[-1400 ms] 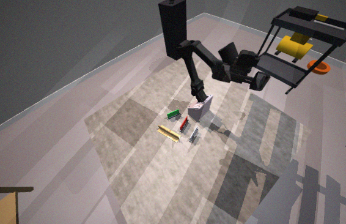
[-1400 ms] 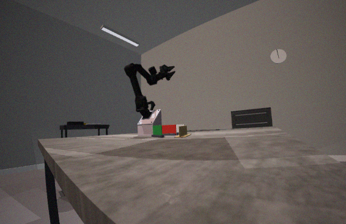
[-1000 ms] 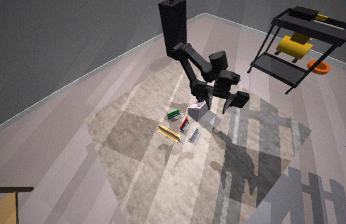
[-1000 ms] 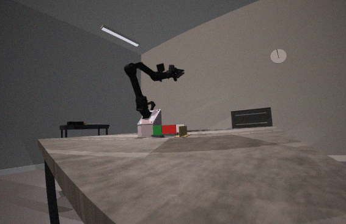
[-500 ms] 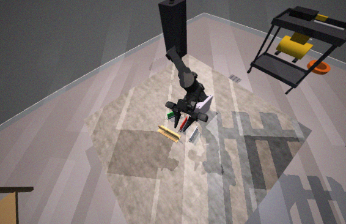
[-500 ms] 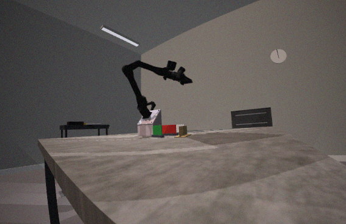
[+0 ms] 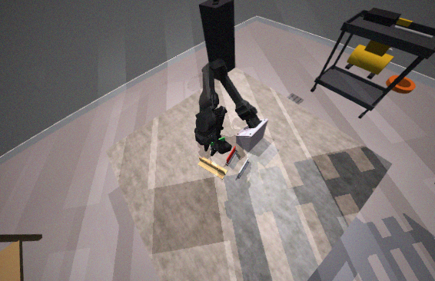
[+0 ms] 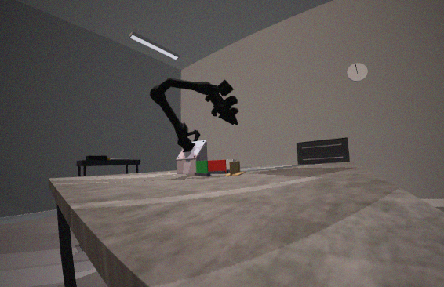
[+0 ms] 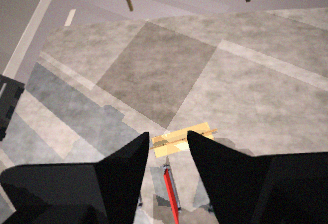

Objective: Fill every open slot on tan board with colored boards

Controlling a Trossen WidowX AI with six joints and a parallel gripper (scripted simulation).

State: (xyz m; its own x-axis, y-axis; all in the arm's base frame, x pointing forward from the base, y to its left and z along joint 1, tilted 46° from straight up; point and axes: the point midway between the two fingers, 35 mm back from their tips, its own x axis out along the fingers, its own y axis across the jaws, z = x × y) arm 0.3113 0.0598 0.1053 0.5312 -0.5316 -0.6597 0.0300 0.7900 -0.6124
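Start at the left of the top view, low in the corner, with a piece of yellow-brown furniture [image 7: 6, 261]. Move right to find the gripper [image 7: 210, 152] [image 8: 237, 122] [image 9: 168, 135], hanging over the work area, fingers pointing downward. Read the jaws as partway apart and holding nothing; from the wrist, see bare daylight between the fingertips. From the exterior, see clear height between gripper and boards, hard to judge from the top view.

Next, just beyond the fingertips in the top view, find the standing tan board [image 7: 212, 165] [image 8: 234, 168] [image 9: 206, 133], upright on its flat yellowish base [image 7: 220, 174] [image 9: 198, 128]. Find no crosswise board locked onto it. In the wrist view, see it running across behind the fingertips.

Just right of the fingers in the top view, catch only slivers of the green board [image 7: 222, 139] [image 8: 201, 167], mostly covered by the gripper; get its broad face from the exterior, at the left of the row, but nothing of it from the wrist.

Farther right, find the red board [image 7: 231, 154] [image 8: 217, 165] [image 9: 169, 187], upright in its holder and edge-on between the fingers from the wrist, well below them. Then, in the top view, pick out a pale board [image 7: 244, 166] in a holder, near the red one, and the white wedge-shaped mount [image 7: 251, 139] [image 8: 187, 165] of the arm. End at the far right with a dark cart [image 7: 348, 28].
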